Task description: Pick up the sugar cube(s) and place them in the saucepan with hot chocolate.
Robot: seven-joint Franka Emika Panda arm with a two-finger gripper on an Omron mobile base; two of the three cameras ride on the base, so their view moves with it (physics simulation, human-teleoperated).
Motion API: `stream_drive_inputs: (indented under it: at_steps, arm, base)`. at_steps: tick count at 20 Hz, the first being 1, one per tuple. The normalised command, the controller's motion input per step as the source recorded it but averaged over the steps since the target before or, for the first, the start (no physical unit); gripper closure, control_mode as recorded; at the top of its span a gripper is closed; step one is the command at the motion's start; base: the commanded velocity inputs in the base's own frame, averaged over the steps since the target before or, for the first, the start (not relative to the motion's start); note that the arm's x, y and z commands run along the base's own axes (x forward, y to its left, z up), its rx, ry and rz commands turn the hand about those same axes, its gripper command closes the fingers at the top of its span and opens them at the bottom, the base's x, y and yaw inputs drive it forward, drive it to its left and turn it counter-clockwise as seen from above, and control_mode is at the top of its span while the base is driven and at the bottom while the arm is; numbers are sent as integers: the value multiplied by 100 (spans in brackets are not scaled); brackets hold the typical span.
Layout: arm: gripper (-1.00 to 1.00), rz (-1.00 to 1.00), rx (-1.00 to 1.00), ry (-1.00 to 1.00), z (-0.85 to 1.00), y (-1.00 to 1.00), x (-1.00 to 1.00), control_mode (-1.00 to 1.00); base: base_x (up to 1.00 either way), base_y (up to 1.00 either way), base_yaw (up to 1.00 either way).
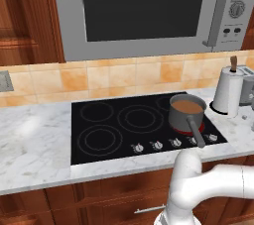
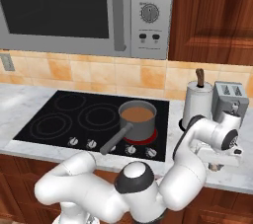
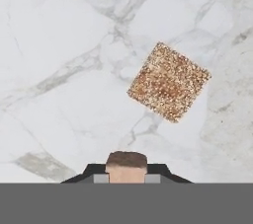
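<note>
In the hand view my gripper [image 3: 127, 178] is shut on a small tan sugar cube [image 3: 126, 165] with a brown top, held between the two dark fingertips. A second sugar cube [image 3: 169, 81], brown and speckled, lies loose on the white marble just beyond the gripper. From the right base view the gripper [image 2: 214, 165] points down at the counter to the right of the cooktop. The grey saucepan with hot chocolate [image 1: 187, 112] [image 2: 137, 119] stands on the front right burner, to the gripper's left, its long handle pointing toward the front edge.
A white paper-towel roll [image 2: 196, 104] [image 1: 228, 92] and a grey toaster [image 2: 230, 97] stand at the back of the marble counter [image 2: 237, 178], just behind the hand. The black cooktop [image 1: 114, 130] lies to the left, with a microwave [image 1: 144, 6] above it.
</note>
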Motion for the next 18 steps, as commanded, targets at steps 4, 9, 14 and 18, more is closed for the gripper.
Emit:
stream_drive_inputs:
  at_steps: [4, 9, 14, 18]
  arm:
    - [100, 0, 5, -12, 61, 3, -62, -100]
    - [100, 0, 1, -24, 83, 38, -61, -100]
    - [100, 0, 0, -26, 88, 85, -29, -100]
    - [100, 0, 0, -22, 72, 93, -1, -100]
  base:
    - [0, 0, 0]
    - [0, 0, 0]
    - [0, 0, 0]
    - [0, 0, 0]
